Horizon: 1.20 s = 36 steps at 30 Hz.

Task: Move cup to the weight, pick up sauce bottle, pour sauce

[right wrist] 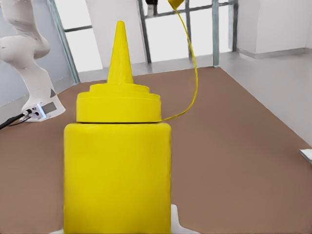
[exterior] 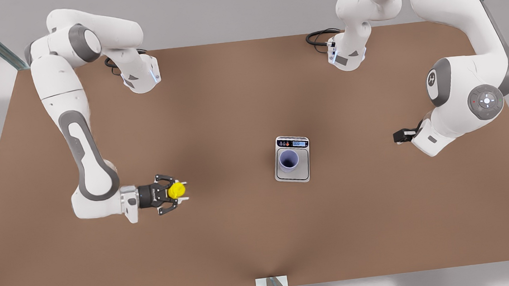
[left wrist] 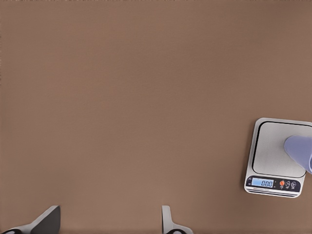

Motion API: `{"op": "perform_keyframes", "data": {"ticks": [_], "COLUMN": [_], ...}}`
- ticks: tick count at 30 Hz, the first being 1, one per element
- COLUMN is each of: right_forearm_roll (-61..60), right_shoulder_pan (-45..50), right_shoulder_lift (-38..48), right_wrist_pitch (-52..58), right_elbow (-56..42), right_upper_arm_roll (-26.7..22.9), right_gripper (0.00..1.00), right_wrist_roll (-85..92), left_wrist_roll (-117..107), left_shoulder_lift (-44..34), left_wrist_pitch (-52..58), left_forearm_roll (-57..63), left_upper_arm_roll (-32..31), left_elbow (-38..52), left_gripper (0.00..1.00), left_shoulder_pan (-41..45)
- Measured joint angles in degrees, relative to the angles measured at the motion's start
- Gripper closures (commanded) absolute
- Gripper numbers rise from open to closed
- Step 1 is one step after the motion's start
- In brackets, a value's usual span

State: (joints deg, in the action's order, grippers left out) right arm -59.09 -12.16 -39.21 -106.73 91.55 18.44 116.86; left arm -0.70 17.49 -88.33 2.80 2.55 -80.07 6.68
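At the front view's left, your right gripper [exterior: 177, 192] has its fingers around the sauce bottle [exterior: 177, 190], one on each side of the yellow body. From above they look closed on it, and the right wrist view has the bottle [right wrist: 117, 165] square in front of the camera, upright, nozzle up, its cap dangling on a thin tether. I judge the grasp made, with the bottle already off the table.

Further along the surface [exterior: 225, 236], the cup [exterior: 289, 159] stands upright on the weight [exterior: 292, 159], near the middle of the plate and inside its edges. That first step looks done. The left wrist view catches the same pair at its margin: the weight [left wrist: 278, 158] with its blue display lit, and the lavender cup [left wrist: 300, 152] on the plate.

Farthest off, at the front view's right, your left gripper [exterior: 402, 136] waits well apart from the scale. In its own view the 2 fingers [left wrist: 46, 222] stand apart over bare brown surface, holding nothing.

For the step in hand, check the squeeze is firm before you carry the bottle, since a round plastic body could twist. Keep it upright while crossing to the cup, and tilt only once the nozzle is over the cup's mouth. Mind the tethered cap, which may swing as you move.
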Motion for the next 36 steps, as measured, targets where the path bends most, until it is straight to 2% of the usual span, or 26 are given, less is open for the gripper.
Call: {"op": "perform_keyframes", "data": {"ticks": [4,16,36], "right_forearm_roll": [-5.0,-10.5,-9.9], "right_shoulder_pan": [-4.2,-3.3,-1.7], "right_shoulder_lift": [-5.4,-16.8,-21.7], "right_wrist_pitch": [4.7,13.6,13.6], "right_elbow": [0.0,-2.5,-5.4], "right_upper_arm_roll": [0.0,0.0,-2.2], "right_gripper": [0.47,0.47,0.45], "right_wrist_roll": [9.6,22.2,24.7], "left_wrist_roll": [0.0,0.0,0.0], "left_shoulder_lift": [0.0,0.1,0.7], "left_wrist_pitch": [0.0,0.2,0.3], "left_forearm_roll": [0.0,0.0,0.0], "left_upper_arm_roll": [0.0,0.0,0.0], "left_elbow": [0.0,0.0,-0.1], "left_gripper": [0.00,0.00,0.00], "left_shoulder_pan": [0.0,0.0,0.0]}}
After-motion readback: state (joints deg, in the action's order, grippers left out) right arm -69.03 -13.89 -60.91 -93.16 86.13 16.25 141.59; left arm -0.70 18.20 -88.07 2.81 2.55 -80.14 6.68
